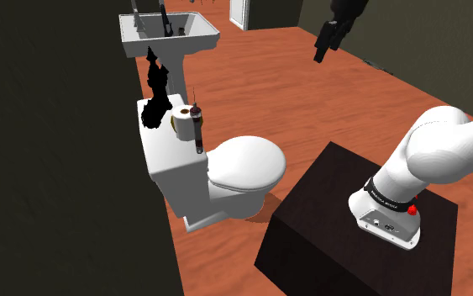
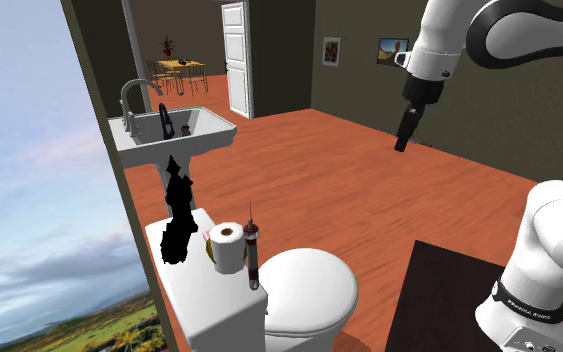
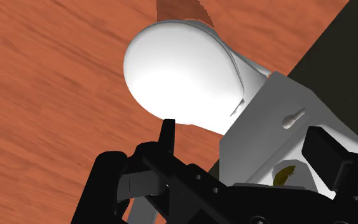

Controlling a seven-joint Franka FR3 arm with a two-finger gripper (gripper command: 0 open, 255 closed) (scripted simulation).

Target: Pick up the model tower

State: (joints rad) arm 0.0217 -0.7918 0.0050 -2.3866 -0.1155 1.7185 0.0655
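The model tower (image 1: 197,126) (image 2: 252,247) is a slim dark spire standing upright on the white toilet tank (image 1: 165,155) (image 2: 199,290), right beside a toilet paper roll (image 1: 181,124) (image 2: 228,248). My black gripper (image 1: 323,44) (image 2: 405,128) hangs high in the air over the wooden floor, far from the tower and pointing down. In the wrist view the gripper (image 3: 247,143) is open with nothing between its fingers; beyond it lie the closed toilet lid (image 3: 184,70) and the tank (image 3: 266,127).
A jagged black shape (image 1: 154,99) (image 2: 177,225) stands on the tank next to the roll. A pedestal sink (image 1: 167,35) (image 2: 169,132) with a faucet sits behind the toilet. The dark stand (image 1: 352,227) is at the shoulder view's lower right. Red-brown floor (image 1: 310,101) spreads between them.
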